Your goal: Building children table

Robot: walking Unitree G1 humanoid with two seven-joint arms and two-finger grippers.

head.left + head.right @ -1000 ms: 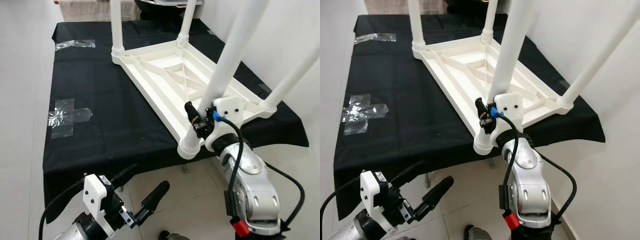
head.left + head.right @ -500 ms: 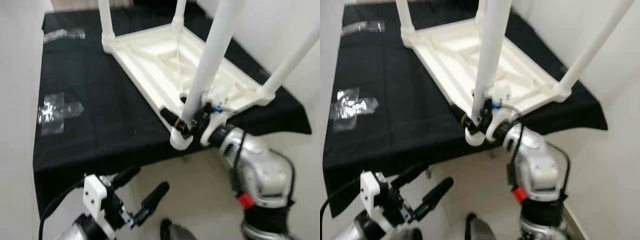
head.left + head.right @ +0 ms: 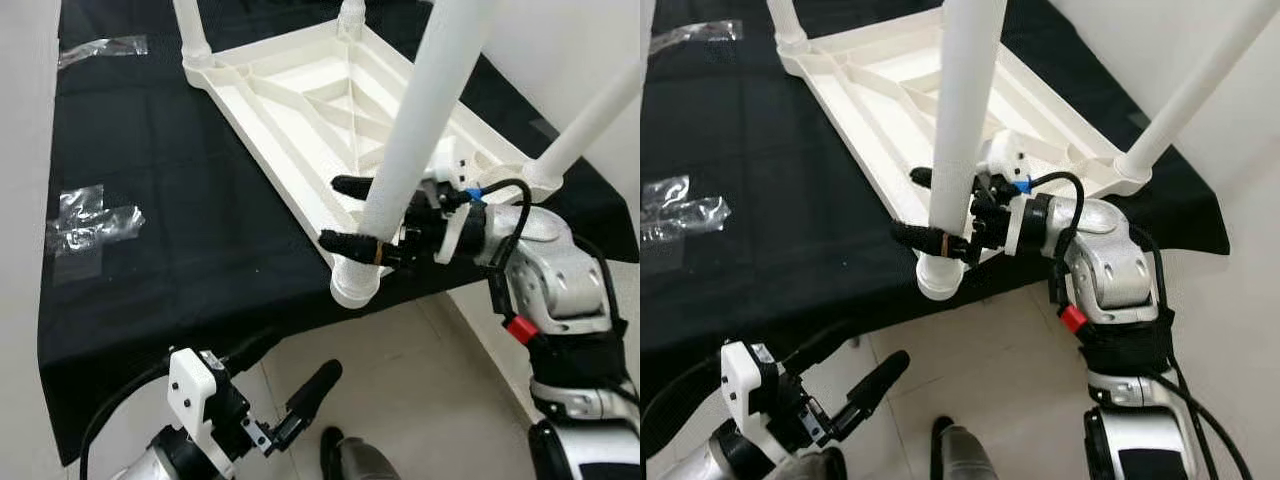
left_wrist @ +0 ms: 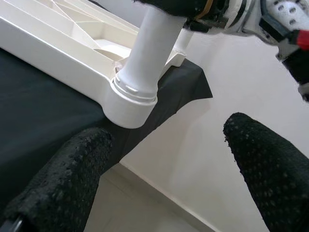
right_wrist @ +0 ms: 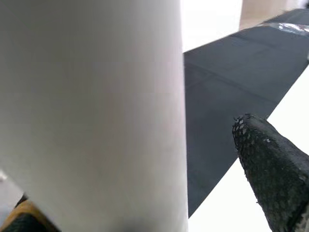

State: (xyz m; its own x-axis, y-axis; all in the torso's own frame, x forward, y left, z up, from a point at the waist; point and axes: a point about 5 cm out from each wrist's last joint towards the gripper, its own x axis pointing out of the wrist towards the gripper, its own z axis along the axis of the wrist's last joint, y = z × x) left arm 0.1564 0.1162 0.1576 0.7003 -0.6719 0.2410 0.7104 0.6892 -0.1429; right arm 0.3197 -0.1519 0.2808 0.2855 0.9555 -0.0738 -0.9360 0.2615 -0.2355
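The white children's table (image 3: 300, 110) lies upside down on a black cloth (image 3: 150, 150), its legs pointing up. The nearest leg (image 3: 420, 110) stands in its corner socket (image 3: 357, 285) at the cloth's front edge. My right gripper (image 3: 328, 212) reaches in from the right, open, with one finger on each side of that leg just above the socket. In the right wrist view the leg (image 5: 91, 111) is very close, and one finger (image 5: 270, 164) stands apart from it. My left gripper (image 3: 285, 365) hangs low in front of the table, open and holding nothing; its wrist view looks at the socket (image 4: 128, 101).
Two patches of clear tape (image 3: 85, 220) (image 3: 100, 47) stick to the cloth on the left. A white wall (image 3: 590, 40) runs close along the right side. Pale floor tiles (image 3: 420, 380) lie below the cloth's front edge.
The camera has shifted. My right arm has swung out to the right, so its fingers now cross the near leg from the side. The left gripper has stayed in place.
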